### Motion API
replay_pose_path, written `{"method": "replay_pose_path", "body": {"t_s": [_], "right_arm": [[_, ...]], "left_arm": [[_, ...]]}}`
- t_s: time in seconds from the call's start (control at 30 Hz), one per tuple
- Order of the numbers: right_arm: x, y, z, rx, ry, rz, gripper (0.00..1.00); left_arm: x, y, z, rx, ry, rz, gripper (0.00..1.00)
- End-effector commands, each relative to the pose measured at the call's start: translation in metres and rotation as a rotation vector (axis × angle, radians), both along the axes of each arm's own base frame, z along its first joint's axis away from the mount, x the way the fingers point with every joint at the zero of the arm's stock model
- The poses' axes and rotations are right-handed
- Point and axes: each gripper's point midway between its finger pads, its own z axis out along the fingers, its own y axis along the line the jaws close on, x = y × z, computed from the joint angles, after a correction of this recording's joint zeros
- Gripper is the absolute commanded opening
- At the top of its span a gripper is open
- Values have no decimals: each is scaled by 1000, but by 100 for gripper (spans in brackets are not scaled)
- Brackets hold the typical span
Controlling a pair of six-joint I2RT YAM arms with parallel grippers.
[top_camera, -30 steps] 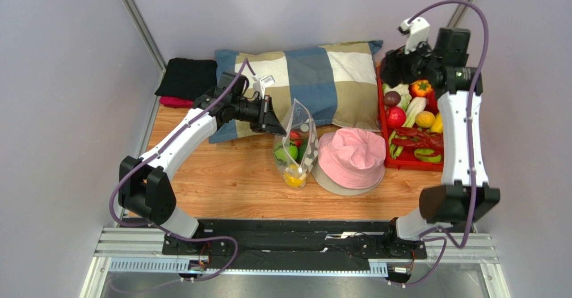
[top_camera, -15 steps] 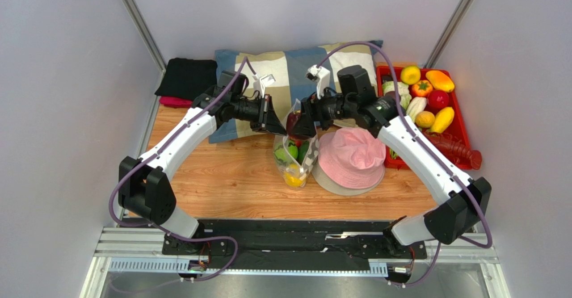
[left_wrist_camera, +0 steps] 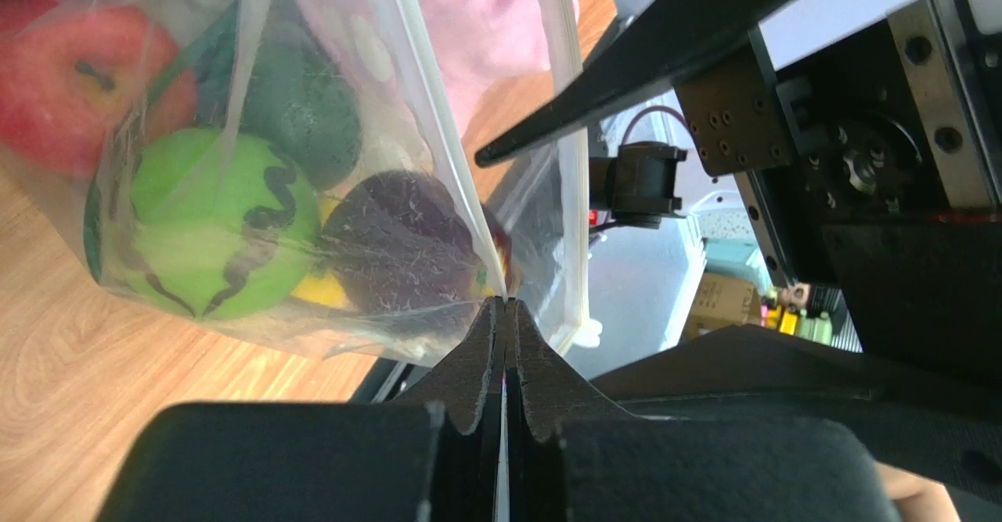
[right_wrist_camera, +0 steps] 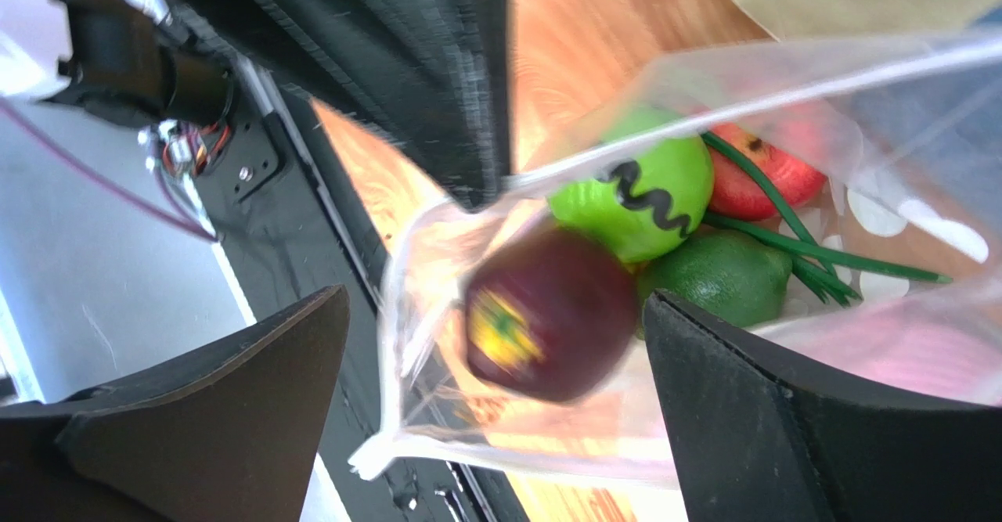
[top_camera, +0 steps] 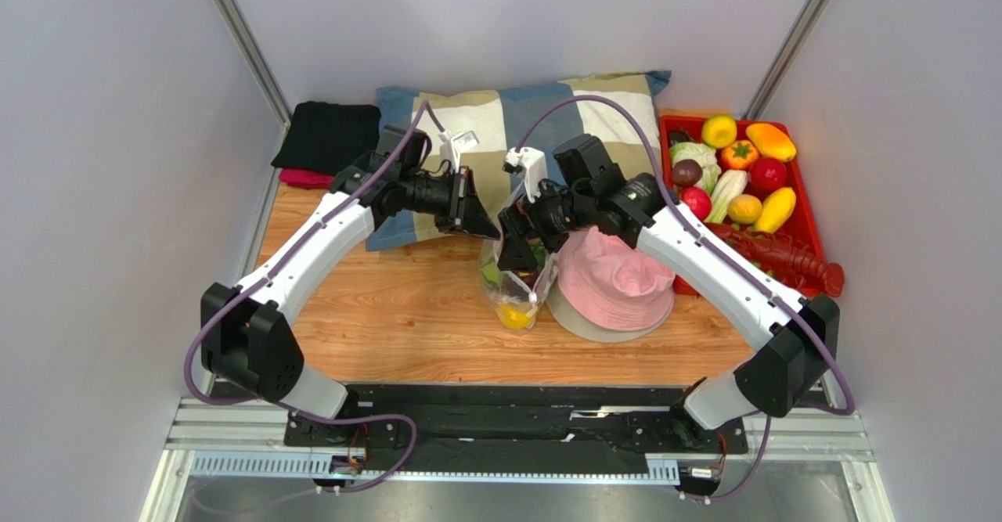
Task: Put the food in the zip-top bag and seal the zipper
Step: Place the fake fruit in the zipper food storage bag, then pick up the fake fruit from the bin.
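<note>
The zip-top bag stands open on the table beside the pink hat. My left gripper is shut on its upper edge by the zipper; the left wrist view shows the jaws pinched on the plastic. Inside the bag lie a red apple, a green striped ball, a dark green fruit and a purple fruit. My right gripper hangs open over the bag's mouth. In the right wrist view the purple fruit is blurred, inside the bag, untouched by the fingers.
The pink hat lies right of the bag. A red tray at the back right holds several more toy fruits, with a red lobster at its front. A checked pillow and black cloth lie behind.
My right arm swung from the tray to the bag's mouth with the purple fruit, then opened. The fruit is now in the bag. My left gripper kept its hold.
</note>
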Motion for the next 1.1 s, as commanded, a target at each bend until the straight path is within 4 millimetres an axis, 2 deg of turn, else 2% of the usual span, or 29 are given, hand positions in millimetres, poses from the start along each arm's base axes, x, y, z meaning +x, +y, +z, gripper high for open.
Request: {"method": "replay_pose_path", "body": {"t_s": [0.0,0.07,0.13,0.17,0.23,0.3,0.43,0.53,0.6,0.67,0.7,0.73,0.77,0.8,0.83,0.87,0.9,0.93,1.0,1.03,1.07], "right_arm": [[-7,-12,39,19,-127,38,100],[-14,-23,56,39,-189,32,100],[-26,-38,60,45,-228,8,100],[-27,-43,58,48,-242,-9,100],[-44,-58,49,53,-249,-28,99],[-54,-64,43,74,-263,-22,97],[-84,-72,19,123,-253,25,92],[-94,-74,13,163,-288,37,92],[-94,-72,11,166,-306,50,92],[-83,-77,7,113,-321,13,92],[-70,-78,13,80,-338,-33,92],[-50,-90,14,27,-364,-117,92],[-43,-97,11,-1,-340,-138,92],[-31,-102,27,15,-346,-167,92],[-10,-118,21,16,-278,-231,91],[-2,-128,20,10,-239,-265,91],[8,-139,20,1,-223,-294,91],[32,-160,18,-38,-220,-358,91],[53,-183,13,-78,-211,-420,92],[75,-204,14,-94,-212,-486,92],[87,-214,11,-106,-205,-517,92]], "left_arm": [[-16,3,20,-54,13,9,0],[-19,4,12,-59,44,16,0],[-22,3,14,-85,74,34,0],[-28,4,9,-91,100,41,0],[-28,2,11,-121,140,76,0],[-33,3,6,-139,225,120,0],[-27,3,9,-182,259,236,0],[-31,6,12,-174,271,277,0],[-32,2,20,-188,248,261,0],[-30,1,30,-199,204,244,0],[-30,1,31,-194,199,247,0],[-30,2,30,-185,201,249,0],[-28,2,33,-183,187,246,0],[-28,2,33,-180,183,248,0],[-28,1,34,-180,186,242,0],[-27,0,35,-182,181,239,0],[-26,0,35,-180,182,236,0],[-26,-1,37,-183,179,230,0],[-24,-2,37,-184,173,225,0],[-23,-2,41,-189,164,222,0],[-21,-3,41,-190,163,219,0]]}}
